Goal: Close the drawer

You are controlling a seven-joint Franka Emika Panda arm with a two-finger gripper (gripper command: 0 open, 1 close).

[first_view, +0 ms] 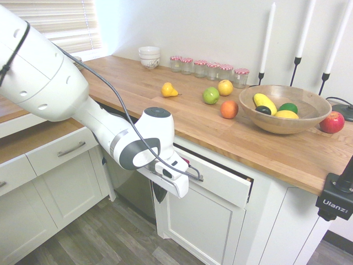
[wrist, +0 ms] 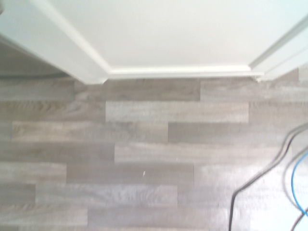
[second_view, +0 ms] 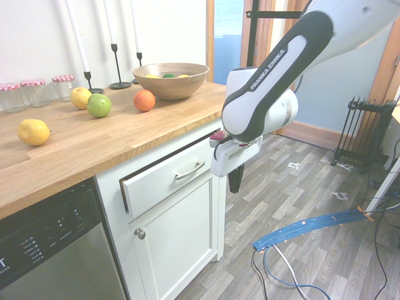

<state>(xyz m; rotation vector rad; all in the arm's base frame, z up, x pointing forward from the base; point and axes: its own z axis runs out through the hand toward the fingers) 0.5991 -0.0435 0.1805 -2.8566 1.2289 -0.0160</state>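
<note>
Big and white, the robot arm fills the near corner of the first outside view and reaches down past the counter. Its gripper points at the floor, with its dark fingers pressed together. It holds nothing. It hangs in the air just in front of the drawer, and I cannot tell if any part of the arm touches the drawer front.

That drawer sits right under the counter edge, above a white cupboard door. It is long from side to side and runs along the counter. Its white front faces out into the room. It sticks out a little, and a thin dark gap shows along its top and at one end. A curved silver handle sits in the middle of its front.

On the counter, well back from the drawer, lie a yellow pear, a green apple, an orange and a wooden bowl of fruit.

Beside the drawer is a dark dishwasher. In front of the drawer the grey wood floor has room, with a blue strip and loose cables lying farther out. In the wrist view, the bottom of the white cupboard meets the floor boards.
</note>
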